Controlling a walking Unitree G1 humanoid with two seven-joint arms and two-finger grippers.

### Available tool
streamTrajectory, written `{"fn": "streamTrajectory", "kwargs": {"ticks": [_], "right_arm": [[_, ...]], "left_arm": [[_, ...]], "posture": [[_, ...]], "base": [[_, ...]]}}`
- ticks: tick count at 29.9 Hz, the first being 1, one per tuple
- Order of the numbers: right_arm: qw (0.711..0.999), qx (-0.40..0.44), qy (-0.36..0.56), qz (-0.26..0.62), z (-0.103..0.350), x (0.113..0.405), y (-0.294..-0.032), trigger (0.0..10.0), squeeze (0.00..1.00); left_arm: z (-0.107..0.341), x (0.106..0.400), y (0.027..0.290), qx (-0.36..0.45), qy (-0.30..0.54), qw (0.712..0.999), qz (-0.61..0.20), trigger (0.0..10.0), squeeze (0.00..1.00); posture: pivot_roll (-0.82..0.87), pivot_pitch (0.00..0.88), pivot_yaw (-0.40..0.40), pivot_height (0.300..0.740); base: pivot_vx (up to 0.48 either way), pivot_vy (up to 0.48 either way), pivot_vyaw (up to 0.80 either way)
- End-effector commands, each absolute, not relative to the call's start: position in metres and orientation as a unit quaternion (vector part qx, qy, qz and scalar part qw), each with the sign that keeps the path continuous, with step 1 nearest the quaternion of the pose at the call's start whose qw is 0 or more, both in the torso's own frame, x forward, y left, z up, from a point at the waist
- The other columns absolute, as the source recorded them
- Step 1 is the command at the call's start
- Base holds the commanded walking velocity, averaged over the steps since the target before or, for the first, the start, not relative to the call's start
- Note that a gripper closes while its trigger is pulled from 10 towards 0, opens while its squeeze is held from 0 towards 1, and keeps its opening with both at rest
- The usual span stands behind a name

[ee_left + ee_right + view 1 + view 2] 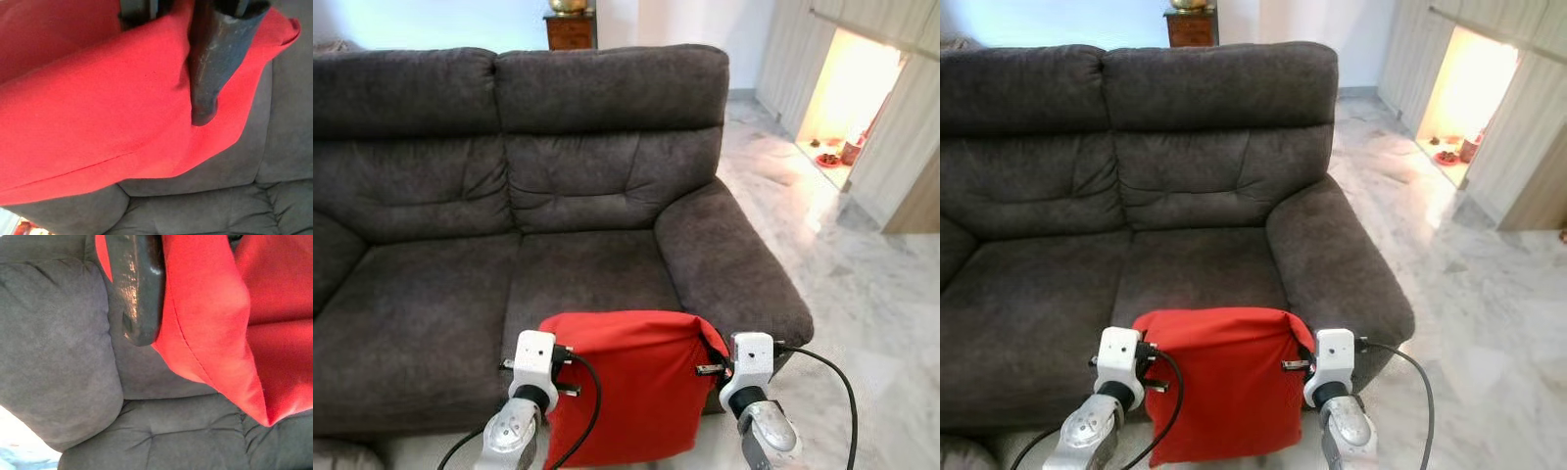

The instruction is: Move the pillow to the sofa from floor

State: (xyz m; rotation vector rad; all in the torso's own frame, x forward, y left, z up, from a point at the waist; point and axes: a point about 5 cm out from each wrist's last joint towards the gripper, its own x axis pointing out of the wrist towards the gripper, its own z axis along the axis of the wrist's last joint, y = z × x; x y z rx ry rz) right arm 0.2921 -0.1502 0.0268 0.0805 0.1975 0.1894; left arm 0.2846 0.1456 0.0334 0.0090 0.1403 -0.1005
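Both end effectors seemingly pinch red pillow (626, 387) before sofa (587, 176).

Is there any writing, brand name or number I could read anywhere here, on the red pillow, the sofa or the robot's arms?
None can be read.
Red pillow: plain cloth, no label showing.
Dark grey sofa: no tag or lettering.
Left gripper and right gripper, both clamped on the pillow's upper corners: no markings legible.
Small items in the lit alcove: too small to tell.
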Motion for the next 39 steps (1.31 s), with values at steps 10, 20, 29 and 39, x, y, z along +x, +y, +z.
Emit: {"fn": "streamTrajectory", "kwargs": {"ticks": [10,20,29,39], "right_arm": [[0.995,0.053,0.067,0.051,0.039,0.299,-0.165,10.0,0.00],[0.995,0.055,0.066,0.054,0.039,0.299,-0.161,10.0,0.00],[0.995,0.060,0.061,0.042,0.042,0.302,-0.163,10.0,0.00],[0.996,0.057,0.058,0.043,0.046,0.305,-0.162,10.0,0.00]], "left_arm": [[0.050,0.291,0.169,0.008,0.027,1.000,-0.004,10.0,0.00],[0.053,0.291,0.172,0.015,0.022,1.000,-0.004,10.0,0.00],[0.058,0.292,0.174,0.025,0.013,1.000,-0.005,10.0,0.00],[0.063,0.294,0.176,0.025,0.004,1.000,-0.002,10.0,0.00]], "posture": [[0.04,0.006,0.007,0.740],[0.04,0.026,0.011,0.740],[0.05,0.034,0.008,0.740],[0.05,0.038,0.005,0.740]], "base": [[0.000,0.000,0.59],[0.000,0.000,0.00],[0.000,0.000,0.00],[0.221,0.000,0.00]]}}
